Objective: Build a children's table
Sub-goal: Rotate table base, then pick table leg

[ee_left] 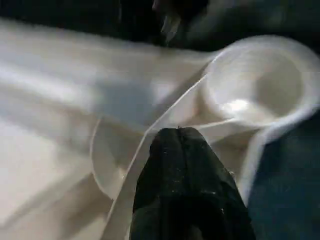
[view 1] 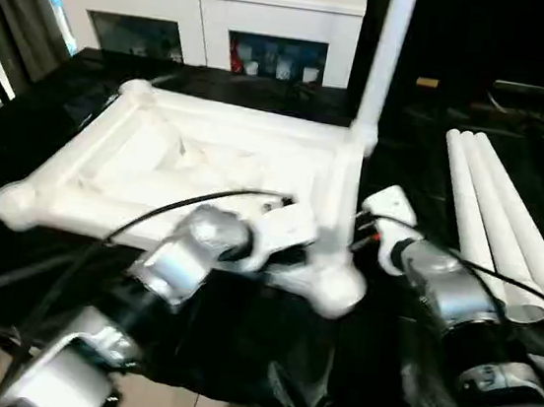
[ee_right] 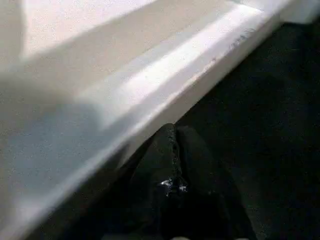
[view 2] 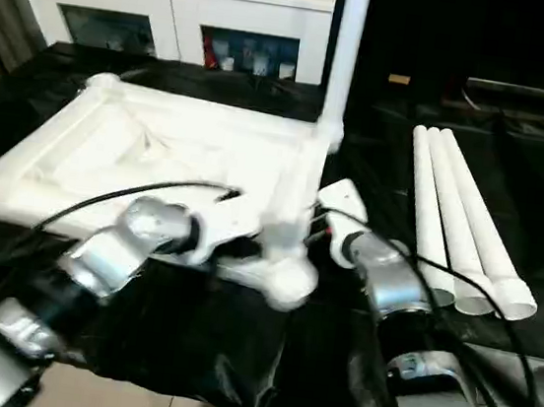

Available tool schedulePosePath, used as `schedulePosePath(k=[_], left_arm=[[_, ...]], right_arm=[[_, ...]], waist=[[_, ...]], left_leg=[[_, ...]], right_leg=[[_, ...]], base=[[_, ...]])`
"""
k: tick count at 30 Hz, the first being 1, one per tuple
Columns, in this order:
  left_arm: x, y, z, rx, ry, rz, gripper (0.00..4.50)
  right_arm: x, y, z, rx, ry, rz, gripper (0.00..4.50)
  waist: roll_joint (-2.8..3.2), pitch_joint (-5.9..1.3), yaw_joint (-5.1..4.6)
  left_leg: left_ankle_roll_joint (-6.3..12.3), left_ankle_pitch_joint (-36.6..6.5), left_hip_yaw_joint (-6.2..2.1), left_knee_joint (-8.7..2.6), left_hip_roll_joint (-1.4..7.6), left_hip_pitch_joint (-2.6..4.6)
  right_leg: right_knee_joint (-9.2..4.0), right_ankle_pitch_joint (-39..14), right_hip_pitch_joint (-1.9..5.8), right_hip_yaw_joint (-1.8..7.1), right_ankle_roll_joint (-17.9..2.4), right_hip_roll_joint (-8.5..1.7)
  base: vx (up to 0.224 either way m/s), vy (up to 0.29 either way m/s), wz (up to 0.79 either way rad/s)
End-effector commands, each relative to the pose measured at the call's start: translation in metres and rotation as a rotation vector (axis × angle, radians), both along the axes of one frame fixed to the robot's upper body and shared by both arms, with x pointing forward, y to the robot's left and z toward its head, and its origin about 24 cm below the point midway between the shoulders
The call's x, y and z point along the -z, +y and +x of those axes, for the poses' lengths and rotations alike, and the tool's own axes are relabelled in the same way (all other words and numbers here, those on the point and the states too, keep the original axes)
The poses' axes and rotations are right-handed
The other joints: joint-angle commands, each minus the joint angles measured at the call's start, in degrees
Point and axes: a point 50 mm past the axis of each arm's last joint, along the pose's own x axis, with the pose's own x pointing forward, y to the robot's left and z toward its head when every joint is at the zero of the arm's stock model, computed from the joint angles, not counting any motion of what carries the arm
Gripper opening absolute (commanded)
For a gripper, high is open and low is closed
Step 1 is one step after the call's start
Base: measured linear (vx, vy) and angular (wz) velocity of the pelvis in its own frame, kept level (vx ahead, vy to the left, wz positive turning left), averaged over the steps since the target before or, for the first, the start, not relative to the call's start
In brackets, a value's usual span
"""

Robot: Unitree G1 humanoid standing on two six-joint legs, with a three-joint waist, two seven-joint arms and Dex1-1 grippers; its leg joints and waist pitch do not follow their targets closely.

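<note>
The children's table lies upside down on the black cloth: its white tabletop shows the ribbed underside. One white leg stands upright in the far right corner socket. Three more legs lie side by side to the right. My left gripper is shut, its tip resting against a thin rib just beside the near right corner socket. My right gripper is shut too, pressed against the outer edge of the tabletop's right side rail, with nothing seen between its fingers.
A white cabinet with glass doors stands behind the black-covered work table. A black cable arcs over my left forearm. The work table's front edge runs well below the tabletop's near right corner.
</note>
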Motion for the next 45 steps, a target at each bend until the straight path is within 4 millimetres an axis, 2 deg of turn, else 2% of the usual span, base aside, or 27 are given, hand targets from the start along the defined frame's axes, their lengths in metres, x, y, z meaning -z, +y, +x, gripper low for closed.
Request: schedulePosePath(k=[1, 2, 3, 4, 5, 7, 8, 9, 10, 12, 13, 15, 16, 18, 22, 23, 24, 25, 29, 33, 35, 37, 39, 45], left_arm=[[-0.013, -0.004, 0.0, 0.014, -0.051, -0.064, 0.0], [-0.013, -0.004, 0.0, 0.014, -0.051, -0.064, 0.0], [-0.018, -0.002, 0.0, 0.018, -0.067, -0.078, 0.0], [-0.022, 0.001, 0.0, 0.012, -0.079, -0.093, 0.0], [-0.022, 0.001, 0.0, 0.012, -0.079, -0.093, 0.0], [-0.028, 0.008, 0.001, -0.009, -0.095, -0.111, 0.0], [-0.031, 0.012, 0.0, -0.011, -0.092, -0.118, 0.0], [-0.031, 0.012, 0.0, -0.011, -0.092, -0.118, 0.0], [-0.032, 0.014, 0.0, -0.011, -0.09, -0.125, 0.33], [-0.035, 0.021, -0.005, 0.011, -0.065, -0.128, 0.41], [-0.036, 0.023, -0.009, 0.026, -0.047, -0.129, 0.44], [-0.037, 0.025, -0.012, 0.04, -0.034, -0.133, 0.82], [-0.038, 0.027, -0.014, 0.043, -0.026, -0.138, 0.82], [-0.039, 0.03, -0.016, 0.034, -0.016, -0.148, 0.88], [-0.04, 0.031, -0.018, 0.031, -0.007, -0.152, 1.3], [-0.04, 0.03, -0.019, 0.032, -0.003, -0.154, 1.3], [-0.041, 0.03, -0.02, 0.034, -0.001, -0.156, 1.3], [-0.041, 0.03, -0.021, 0.035, 0.003, -0.157, 1.55], [-0.042, 0.03, -0.023, 0.044, 0.014, -0.156, 1.72], [-0.043, 0.03, -0.026, 0.051, 0.033, -0.155, 2.15], [-0.043, 0.029, -0.027, 0.054, 0.036, -0.157, 2.18], [-0.044, 0.029, -0.027, 0.052, 0.03, -0.153, 2.48], [-0.043, 0.029, -0.026, 0.049, 0.022, -0.143, 2.57], [-0.044, 0.029, -0.026, 0.046, 0.014, -0.135, 2.99]], right_arm=[[-0.022, -0.013, 0.006, 0.082, -0.053, 0.052, 0.04], [-0.022, -0.013, 0.006, 0.082, -0.053, 0.052, 0.04], [-0.034, -0.025, 0.009, 0.154, -0.054, 0.063, 0.21], [-0.043, -0.034, 0.01, 0.202, -0.05, 0.058, 0.21], [-0.043, -0.034, 0.01, 0.202, -0.05, 0.058, 0.32], [-0.054, -0.049, 0.01, 0.261, -0.039, 0.05, 0.43], [-0.058, -0.055, 0.009, 0.28, -0.031, 0.04, 0.51], [-0.058, -0.055, 0.009, 0.28, -0.031, 0.04, 0.63], [-0.06, -0.059, 0.009, 0.294, -0.026, 0.033, 0.74], [-0.064, -0.069, 0.006, 0.342, 0.003, 0.002, 0.82], [-0.065, -0.073, 0.005, 0.362, 0.018, -0.004, 0.89], [-0.065, -0.077, 0.004, 0.385, 0.036, -0.011, 1.17], [-0.065, -0.08, 0.003, 0.404, 0.054, -0.012, 1.17], [-0.064, -0.085, 0.002, 0.44, 0.086, -0.02, 1.32], [-0.064, -0.089, 0.003, 0.471, 0.101, -0.019, 1.67], [-0.064, -0.09, 0.002, 0.477, 0.106, -0.02, 1.76], [-0.065, -0.091, 0.002, 0.483, 0.107, -0.026, 1.89], [-0.065, -0.092, 0.002, 0.488, 0.106, -0.031, 2.06], [-0.066, -0.094, 0.002, 0.5, 0.099, -0.034, 2.33], [-0.069, -0.098, 0.001, 0.524, 0.105, -0.041, 2.76], [-0.065, -0.102, -0.001, 0.537, 0.128, -0.033, 2.94], [-0.063, -0.101, -0.002, 0.53, 0.15, -0.017, 3.09], [-0.057, -0.102, -0.005, 0.528, 0.202, -0.021, 3.3], [-0.044, -0.099, -0.01, 0.524, 0.331, 0.053, 3.37]], waist=[[-0.44, -4.3, 0.1], [-0.44, -4.3, 0.1], [-0.17, -4.26, -0.01], [-0.31, -4.17, -0.07], [-0.51, -4.3, -0.02], [-0.35, -4.1, -0.04], [-0.22, -4.03, -0.08], [-0.19, -4.02, -0.09], [-0.08, -3.92, -0.16], [-0.15, -3.94, -0.21], [-0.49, -3.98, -0.21], [-0.15, -3.97, -0.09], [-0.15, -3.97, -0.09], [-0.52, -3.9, 0.02], [-0.41, -3.89, -0.04], [-0.81, -3.88, -0.07], [-0.66, -3.87, 0.0], [-0.69, -3.9, 0.02], [-0.57, -3.94, 0.07], [-0.55, -3.92, 0.03], [-0.52, -3.92, 0.01], [-0.52, -3.93, -0.01], [-0.55, -3.94, -0.01], [-0.66, -4.04, 0.2]], left_leg=[[4.37, -8.2, -1.62, -3.69, 2.87, 1.05], [4.37, -8.2, -1.62, -3.69, 2.87, 1.05], [4.99, -7.9, -1.6, -3.63, 2.75, 1.01], [4.99, -8.0, -1.63, -3.69, 2.73, 1.01], [4.92, -7.8, -1.59, -3.59, 2.76, 1.14], [4.68, -8.4, -1.49, -3.55, 2.61, 1.02], [4.33, -8.7, -1.46, -3.55, 2.6, 1.2], [4.13, -8.8, -1.49, -3.57, 2.63, 1.17], [3.68, -9.6, -1.44, -3.6, 2.61, 1.26], [3.06, -9.5, -1.59, -3.76, 2.69, 1.18], [3.06, -9.1, -1.52, -3.74, 2.71, 1.21], [2.82, -9.2, -1.4, -3.67, 2.69, 1.42], [2.82, -9.2, -1.4, -3.67, 2.69, 1.42], [2.68, -8.8, -1.39, -3.68, 2.71, 1.32], [2.28, -8.9, -1.34, -3.63, 2.58, 1.39], [2.32, -8.8, -1.27, -3.63, 2.58, 1.37], [2.26, -8.8, -1.35, -3.65, 2.6, 1.36], [2.28, -8.4, -1.31, -3.61, 2.63, 1.35], [2.67, -7.5, -1.29, -3.52, 2.55, 1.34], [2.43, -7.8, -1.25, -3.49, 2.52, 1.36], [2.31, -7.8, -1.25, -3.47, 2.47, 1.38], [2.39, -7.8, -1.25, -3.43, 2.41, 1.32], [2.47, -7.8, -1.25, -3.4, 2.39, 1.31], [2.83, -6.9, -1.23, -3.28, 2.5, 1.27]], right_leg=[[-3.21, -2.3, 3.3, 2.0, -16.4, -3.05], [-3.21, -2.3, 3.3, 2.0, -16.4, -3.05], [-3.25, -2.6, 3.27, 1.9, -16.3, -2.94], [-3.31, -3.2, 3.36, 1.86, -16.2, -2.81], [-3.3, -4.0, 3.34, 1.86, -16.3, -2.84], [-3.57, -6.9, 3.34, 1.82, -15.8, -2.86], [-3.71, -8.5, 3.14, 1.8, -15.4, -2.78], [-3.71, -9.1, 3.19, 1.8, -15.2, -2.82], [-3.95, -10.7, 2.96, 1.81, -14.7, -2.78], [-3.81, -11.4, 3.05, 1.78, -14.4, -2.79], [-3.79, -11.0, 3.0, 1.8, -14.6, -2.72], [-3.74, -11.0, 2.74, 1.84, -14.6, -2.65], [-3.74, -11.0, 2.74, 1.84, -14.6, -2.65], [-3.66, -11.4, 2.76, 1.9, -14.6, -2.74], [-3.77, -11.8, 2.66, 1.92, -14.1, -2.66], [-3.84, -11.8, 2.64, 1.95, -13.9, -2.66], [-3.73, -11.9, 2.69, 1.96, -13.9, -2.74], [-3.76, -11.7, 2.69, 1.98, -13.9, -2.78], [-3.67, -11.0, 2.69, 1.96, -13.9, -2.72], [-3.68, -11.0, 2.73, 1.94, -14.1, -2.64], [-3.7, -11.2, 2.74, 1.95, -14.0, -2.61], [-3.75, -11.3, 2.81, 1.93, -13.9, -2.58], [-3.74, -11.3, 2.83, 1.86, -14.1, -2.54], [-3.57, -10.5, 2.87, 1.84, -14.4, -2.58]], base=[[0.0, 0.0, 0.0], [0.0, 0.0, 0.0], [0.0, 0.0, 0.0], [0.0, 0.0, 0.0], [0.0, 0.0, 0.0], [0.0, 0.0, 0.0], [0.0, 0.0, 0.0], [0.0, 0.0, 0.0], [0.0, 0.0, 0.0], [0.0, 0.0, 0.0], [0.0, 0.0, 0.0], [0.0, 0.0, 0.0], [0.0, 0.0, 0.0], [0.0, 0.0, 0.0], [0.0, 0.0, 0.0], [0.0, 0.0, 0.0], [0.0, 0.0, 0.0], [0.0, 0.0, 0.0], [0.0, 0.0, 0.0], [0.0, 0.0, 0.0], [0.0, 0.0, 0.0], [0.0, 0.0, 0.0], [0.0, 0.0, 0.0], [0.0, 0.0, 0.0]])
